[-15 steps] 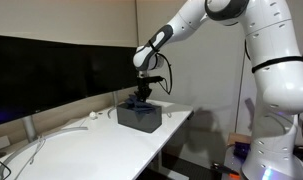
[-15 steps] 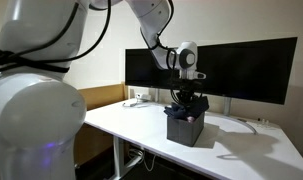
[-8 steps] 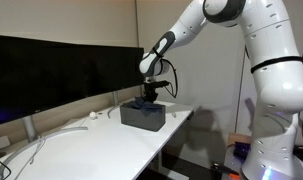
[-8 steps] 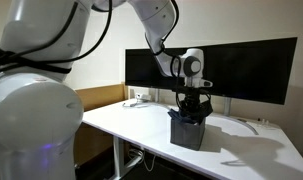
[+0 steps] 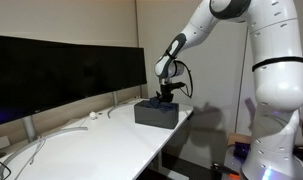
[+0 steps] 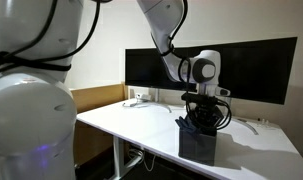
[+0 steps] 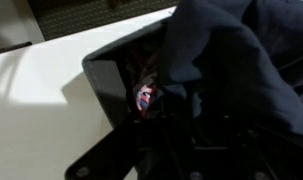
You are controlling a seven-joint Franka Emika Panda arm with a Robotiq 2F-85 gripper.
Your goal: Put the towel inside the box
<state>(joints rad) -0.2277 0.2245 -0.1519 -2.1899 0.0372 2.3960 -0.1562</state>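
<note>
A dark open box stands on the white desk, seen in both exterior views. My gripper reaches down into the box's top. In the wrist view a dark blue towel bunches over the box's opening and covers the right side. The box's black rim shows at the left, with something small and coloured inside. My fingers are lost in the dark, so I cannot tell whether they hold the towel.
The white desk carries dark monitors along its back and loose white cables. The box stands close to the desk's end edge. The monitors stand behind the box.
My gripper and the box have shifted together along the desk toward its end edge, about a box width in one second. The gripper has stayed in the box's top.
</note>
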